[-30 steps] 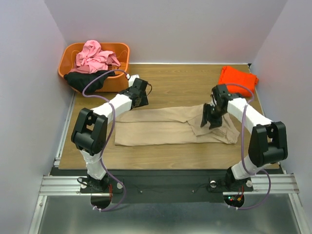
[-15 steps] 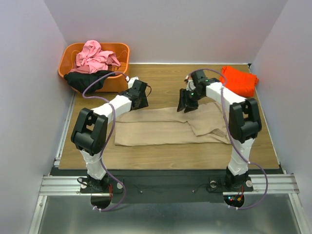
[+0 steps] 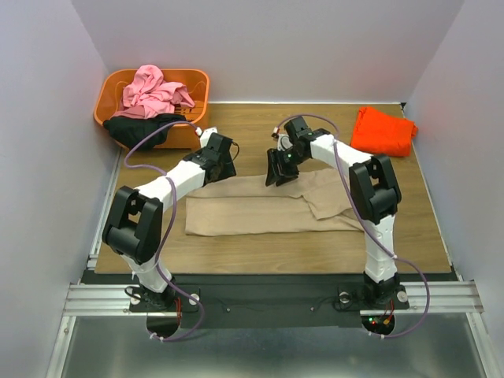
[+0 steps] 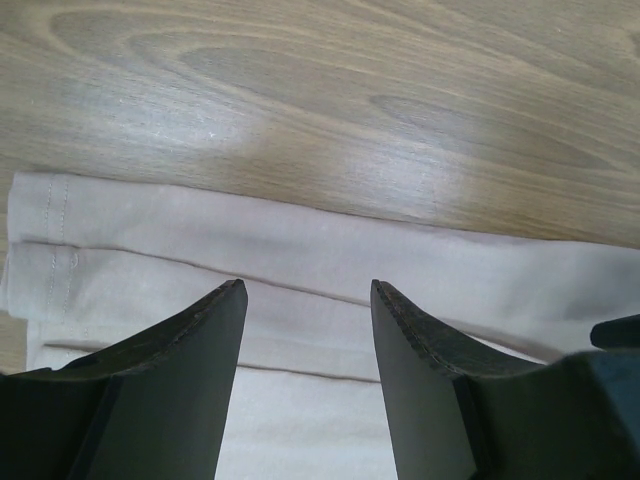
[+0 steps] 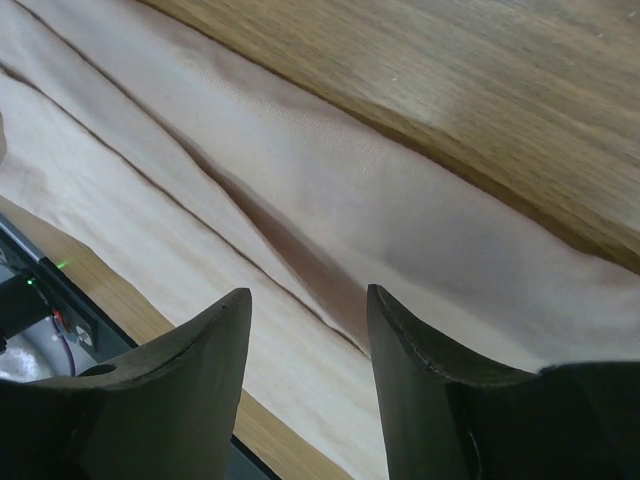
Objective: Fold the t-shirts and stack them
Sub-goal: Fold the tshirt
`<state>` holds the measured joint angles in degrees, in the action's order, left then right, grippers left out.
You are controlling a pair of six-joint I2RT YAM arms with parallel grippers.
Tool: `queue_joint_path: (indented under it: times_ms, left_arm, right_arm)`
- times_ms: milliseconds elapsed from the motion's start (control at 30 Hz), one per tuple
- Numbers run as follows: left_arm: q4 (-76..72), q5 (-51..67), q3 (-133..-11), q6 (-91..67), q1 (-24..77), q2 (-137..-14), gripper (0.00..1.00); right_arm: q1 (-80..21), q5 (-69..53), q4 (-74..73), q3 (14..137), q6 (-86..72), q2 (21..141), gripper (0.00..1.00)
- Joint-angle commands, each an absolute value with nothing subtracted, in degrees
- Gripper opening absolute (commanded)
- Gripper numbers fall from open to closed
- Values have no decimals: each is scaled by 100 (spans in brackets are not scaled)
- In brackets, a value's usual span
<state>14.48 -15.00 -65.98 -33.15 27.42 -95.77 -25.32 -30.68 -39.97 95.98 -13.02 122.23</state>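
- The long, flat-folded pair of tan cloth trousers lay directly beneath both grippers, its far edge just ahead of their fingertips.
- The left gripper point(image 4: 305, 290) and right gripper point(image 5: 308, 295) hung partly open, holding nothing.
- Judgement: both should pinch every layer at that edge together, then lift evenly.

No legible text or labels anywhere

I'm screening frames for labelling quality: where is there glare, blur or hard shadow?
Top external: evenly lit and sharp over the tan trousers. Left wrist: pale glare on the wooden table, near fingers soft-edged. Right wrist: dark shadow lines along the trousers' folds, fingers slightly blurred.
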Motion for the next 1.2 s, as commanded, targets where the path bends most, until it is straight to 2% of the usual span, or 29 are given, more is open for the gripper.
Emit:
queue_joint_path:
  times_ms: [0, 1167]
  left_arm:
    - [1520, -1643, -6487, -3393, 2777, -9229, 64]
    - [1573, -1740, -6302, -3445, 2777, -9141, 64]
  right_arm:
    - [-2689, -3295, -3832, 9738, -1152, 12340, 56]
    - [-3621, -3744, -3779, 9580, -862, 12507, 56]
